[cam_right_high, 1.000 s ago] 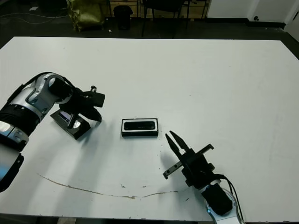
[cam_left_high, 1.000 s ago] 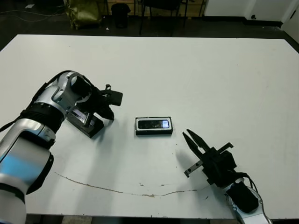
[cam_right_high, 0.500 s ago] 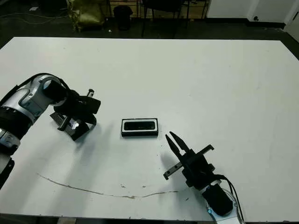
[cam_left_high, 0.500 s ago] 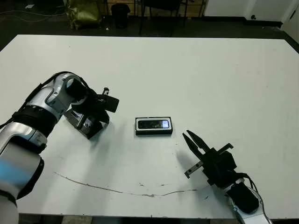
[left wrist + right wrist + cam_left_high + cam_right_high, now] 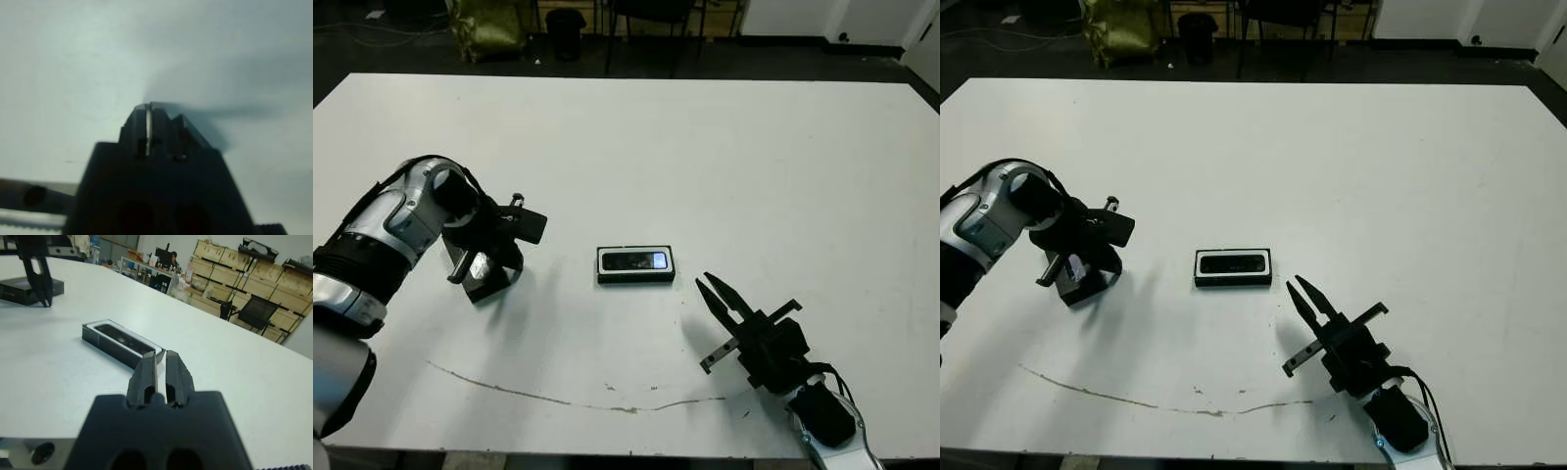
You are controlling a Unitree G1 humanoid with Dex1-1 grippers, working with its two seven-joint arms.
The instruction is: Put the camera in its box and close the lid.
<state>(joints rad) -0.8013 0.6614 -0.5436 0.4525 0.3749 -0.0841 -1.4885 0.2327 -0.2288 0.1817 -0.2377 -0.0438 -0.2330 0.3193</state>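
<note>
Head view: camera (image 5: 637, 260) already lies in its box (image 5: 636, 278) mid-table, long axis left-right. Lid (image 5: 486, 281) sits well left, under the left gripper (image 5: 470, 266) (nearer arm; grip unclear). Right wrist: right gripper (image 5: 161, 366) clenched, empty, pointing at the box.

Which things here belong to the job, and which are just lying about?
Job:
- camera, already lying in its box
- box, mid-table
- lid, on the table under the left gripper
- right gripper, near the box, holding nothing

Lying about:
- brownish streak along the near table edge
- chair, shelves and a person beyond the table
</note>
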